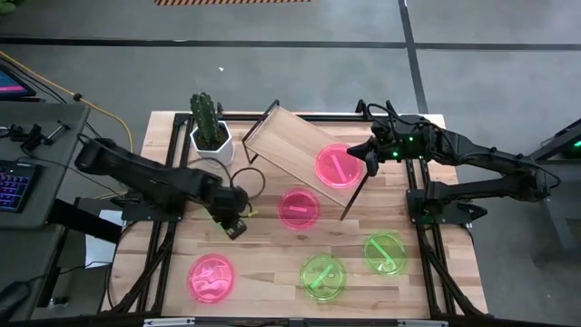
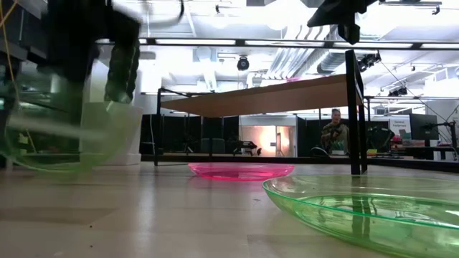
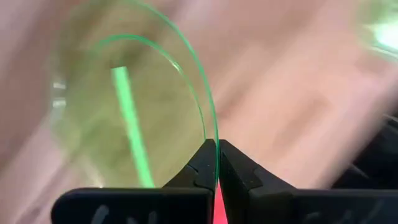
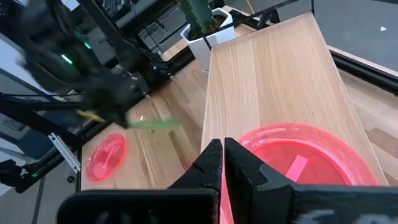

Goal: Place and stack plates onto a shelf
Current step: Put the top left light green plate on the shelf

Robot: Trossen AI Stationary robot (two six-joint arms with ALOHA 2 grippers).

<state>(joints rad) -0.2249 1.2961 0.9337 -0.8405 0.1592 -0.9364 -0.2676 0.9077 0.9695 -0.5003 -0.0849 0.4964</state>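
Observation:
The shelf stands slantwise at the table's far middle on black end legs. One pink plate lies on the board's right end, and my right gripper is shut at that plate's right edge. My left gripper is left of the shelf, shut on a translucent green plate that shows blurred in the low view. Another pink plate rests on the table by the shelf's near edge, a third near the front left. Two green plates lie at the front right. My left gripper pinches the green plate's rim between its two fingers. The plate is lifted clear of the table and stretches away beyond the fingertips. My right gripper is shut on nothing just above the rim of the pink plate, coming from the table's right and slanting down. The plate lies flat on the shelf board.
A cactus in a white pot stands at the far left beside the shelf's left end. The shelf's black leg stands by the pink plate on the table. A keyboard and desk are off the table's left. A person sits in the room behind.

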